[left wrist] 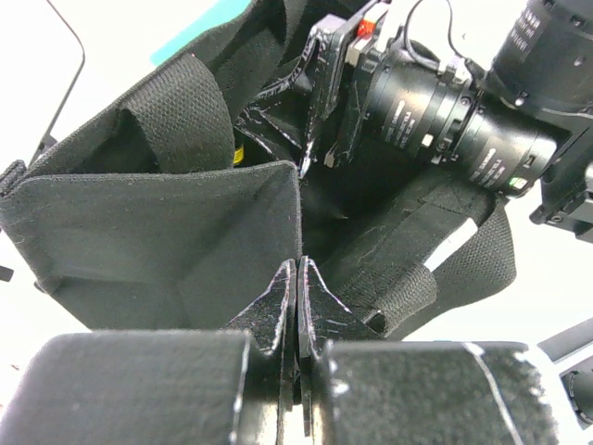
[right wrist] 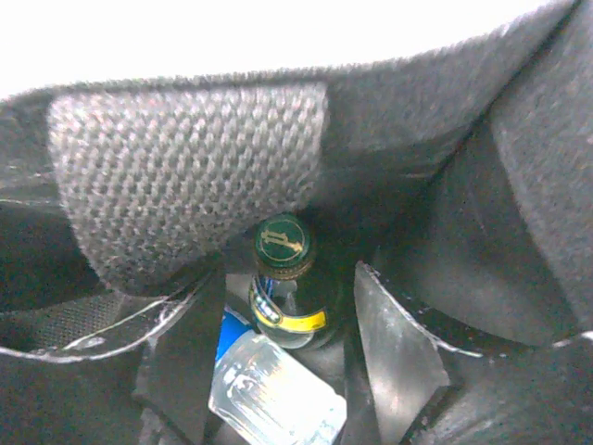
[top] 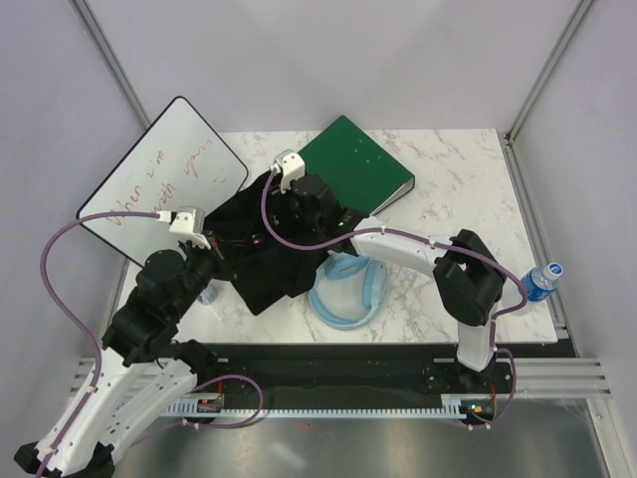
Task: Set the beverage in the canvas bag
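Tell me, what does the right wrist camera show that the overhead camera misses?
Only the right wrist view: a dark glass bottle with a green cap down inside the black canvas bag, flanked by the open right claw, beside a clear plastic bottle. Only the overhead view: the green binder, the whiteboard, a water bottle at the table's right edge. Both: that canvas bag.

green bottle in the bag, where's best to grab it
Likely grip the green bottle at its neck just under the cap, coming in through the mouth of the canvas bag: its cap end faces the opening, while fabric and a clear bottle crowd its body.
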`<state>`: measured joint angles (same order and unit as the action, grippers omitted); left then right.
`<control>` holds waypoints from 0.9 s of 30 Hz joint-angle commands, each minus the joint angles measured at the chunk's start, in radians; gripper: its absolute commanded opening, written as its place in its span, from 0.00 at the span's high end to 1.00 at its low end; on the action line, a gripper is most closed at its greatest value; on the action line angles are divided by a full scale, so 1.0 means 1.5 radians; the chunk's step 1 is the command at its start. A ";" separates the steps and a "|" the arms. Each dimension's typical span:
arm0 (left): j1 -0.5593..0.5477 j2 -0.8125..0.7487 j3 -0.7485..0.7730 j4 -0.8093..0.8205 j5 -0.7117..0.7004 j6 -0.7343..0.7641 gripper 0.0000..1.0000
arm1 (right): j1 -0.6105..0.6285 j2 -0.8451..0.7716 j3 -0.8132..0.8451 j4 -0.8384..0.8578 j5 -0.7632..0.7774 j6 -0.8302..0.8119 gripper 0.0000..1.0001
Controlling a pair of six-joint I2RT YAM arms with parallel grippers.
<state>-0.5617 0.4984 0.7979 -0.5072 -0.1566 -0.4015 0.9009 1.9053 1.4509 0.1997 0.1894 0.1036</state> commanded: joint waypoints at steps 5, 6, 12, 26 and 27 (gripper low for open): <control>0.005 0.003 -0.004 0.004 -0.009 0.022 0.98 | 0.000 -0.048 0.059 -0.047 0.002 0.009 0.30; 0.005 0.003 -0.003 0.004 -0.009 0.022 0.98 | 0.001 -0.053 0.062 -0.058 0.002 0.009 0.29; 0.007 0.004 -0.004 0.004 -0.008 0.022 0.98 | 0.000 -0.110 0.093 -0.119 -0.043 0.022 0.28; 0.010 0.004 -0.002 0.004 -0.007 0.029 0.98 | -0.005 -0.364 0.119 -0.402 0.216 0.274 0.28; 0.011 0.002 -0.003 0.004 -0.011 0.029 0.98 | -0.008 -0.392 0.117 -0.485 0.258 0.332 0.28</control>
<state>-0.5526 0.4988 0.7979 -0.5064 -0.1555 -0.4000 0.9028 1.4250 1.6096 -0.2077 0.2523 0.3305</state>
